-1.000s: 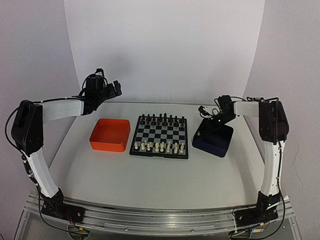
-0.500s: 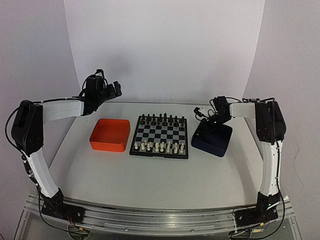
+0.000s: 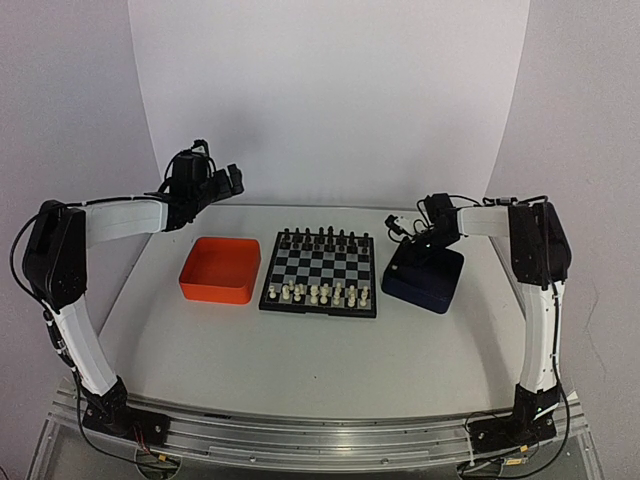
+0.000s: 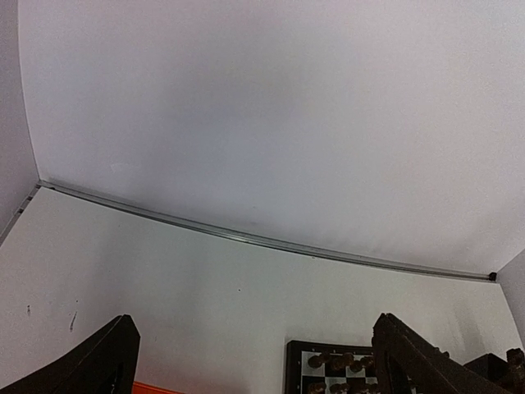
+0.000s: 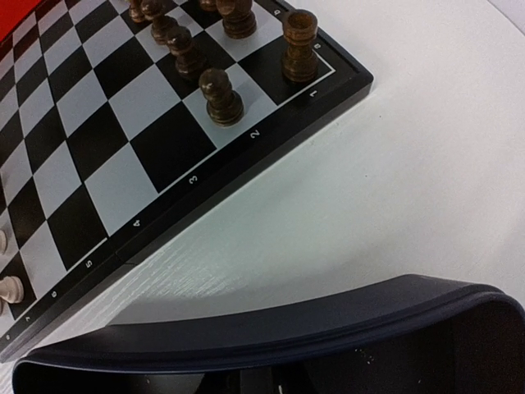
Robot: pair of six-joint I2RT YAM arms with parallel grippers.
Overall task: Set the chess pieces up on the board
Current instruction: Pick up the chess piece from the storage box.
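Observation:
The board (image 3: 318, 272) lies mid-table, with cream-white chess pieces (image 3: 315, 293) along its near rows and black pieces (image 3: 320, 238) along its far rows. My left gripper (image 3: 222, 178) hangs open, high above the table's far left corner, with nothing between its fingers (image 4: 414, 357). My right gripper (image 3: 407, 252) reaches down into the dark blue tray (image 3: 440, 285). In the right wrist view the tray's rim (image 5: 271, 328) fills the bottom and the jaws are lost in the dark inside. That view also shows the board's corner (image 5: 123, 123), dark pieces (image 5: 221, 97) and two white pieces (image 5: 10, 287).
An orange tray (image 3: 220, 268) sits left of the board. The dark blue tray stands close to the board's right edge. White walls close off the table's back and sides.
My right gripper has moved a little left and lower into the dark blue tray, and the tray has slid slightly towards the board. The left arm has stayed still.

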